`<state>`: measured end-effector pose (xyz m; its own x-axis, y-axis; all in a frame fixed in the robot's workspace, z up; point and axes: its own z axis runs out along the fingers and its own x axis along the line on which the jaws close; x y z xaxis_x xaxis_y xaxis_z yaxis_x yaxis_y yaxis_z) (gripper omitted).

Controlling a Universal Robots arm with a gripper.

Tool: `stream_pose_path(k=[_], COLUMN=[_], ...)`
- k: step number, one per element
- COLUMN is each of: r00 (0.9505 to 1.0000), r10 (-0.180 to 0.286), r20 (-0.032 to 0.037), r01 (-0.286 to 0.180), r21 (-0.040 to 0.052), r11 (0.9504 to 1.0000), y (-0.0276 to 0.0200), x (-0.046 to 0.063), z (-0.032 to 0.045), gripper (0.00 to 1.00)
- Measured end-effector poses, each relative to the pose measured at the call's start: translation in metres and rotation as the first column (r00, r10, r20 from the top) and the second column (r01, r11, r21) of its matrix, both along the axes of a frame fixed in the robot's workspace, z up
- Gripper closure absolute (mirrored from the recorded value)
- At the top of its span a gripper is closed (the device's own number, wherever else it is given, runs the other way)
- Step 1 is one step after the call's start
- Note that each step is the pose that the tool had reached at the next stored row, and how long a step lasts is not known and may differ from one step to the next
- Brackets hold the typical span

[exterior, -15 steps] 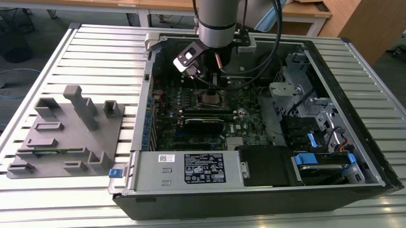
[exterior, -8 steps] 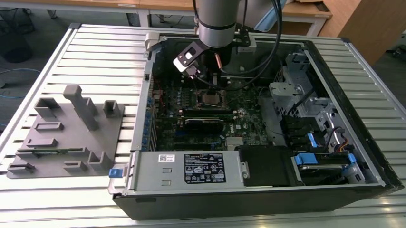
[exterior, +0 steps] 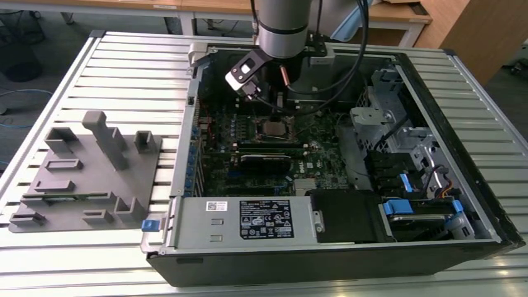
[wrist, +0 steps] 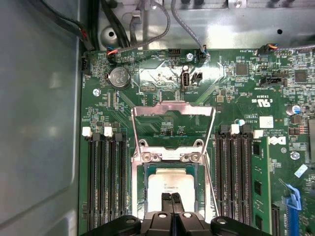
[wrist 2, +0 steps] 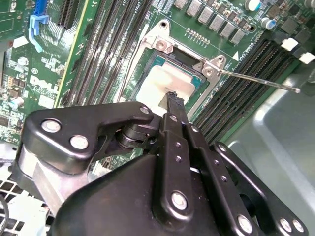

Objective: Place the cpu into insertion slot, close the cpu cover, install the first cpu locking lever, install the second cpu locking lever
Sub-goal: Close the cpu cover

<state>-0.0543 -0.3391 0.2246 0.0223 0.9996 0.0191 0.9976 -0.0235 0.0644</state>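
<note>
Walls of the open computer case (exterior: 330, 272) hem the green board (exterior: 330, 133) on every side in the exterior view. The arm (exterior: 281, 25) reaches down through the open top over the insertion slot (exterior: 275, 128), with free room around it. A power-supply box (exterior: 247, 219) fills the near corner toward that view's left, and a grey fixture (exterior: 83, 173) lies well apart on the slatted table (exterior: 123, 68). In the second wrist view the gripper (wrist 2: 172, 98) has its fingers pressed together and pinches nothing. Its tip is at or just above the cpu (wrist 2: 155, 83); I cannot tell whether they touch. A thin lever rod (wrist 2: 261, 81) juts out free over the black memory slots (wrist 2: 236, 98). In the first wrist view the cpu lies inside the slot's silvery rim. The cpu cover (wrist: 172, 110) stands swung open beyond it, with board showing through its cut-out. Memory slots flank the socket closely on both sides, leaving a narrow lane.
</note>
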Motion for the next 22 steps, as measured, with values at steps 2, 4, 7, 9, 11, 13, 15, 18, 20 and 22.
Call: stream_pose_path(k=[2,4,7,9,11,13,15,18,20,22], r00=[1.0000,1.0000,1.0000,1.0000,1.0000,1.0000,1.0000,1.0000,1.0000,1.0000], r10=[0.000,0.000,0.000,0.000,0.000,0.000,0.000,0.000,0.000,0.000], r20=[-0.0001,0.0000,0.0000,-0.0001,-0.0001,-0.0001,0.0001,-0.0001,-0.0002,-0.0002], r01=[0.000,0.000,0.000,0.000,0.000,0.000,0.000,0.000,0.000,0.000], r21=[-0.0001,0.0000,0.0012,0.0018,0.0020,0.0020,0.0024,0.0020,0.0019,0.0019], r11=[1.0000,1.0000,1.0000,1.0000,1.0000,1.0000,1.0000,1.0000,1.0000,1.0000], y=[0.0000,0.0000,0.0000,0.0000,0.0000,0.0000,0.0000,0.0000,0.0000,0.0000], x=[0.000,0.000,0.000,0.000,0.000,0.000,0.000,0.000,0.000,0.000], z=[0.0038,0.0079,0.0148,0.0192,0.0238,0.0257,0.0258,0.0262,0.0266,0.0278], gripper=[0.89,0.89,0.89,0.89,0.89,0.89,0.89,0.89,0.89,0.89])
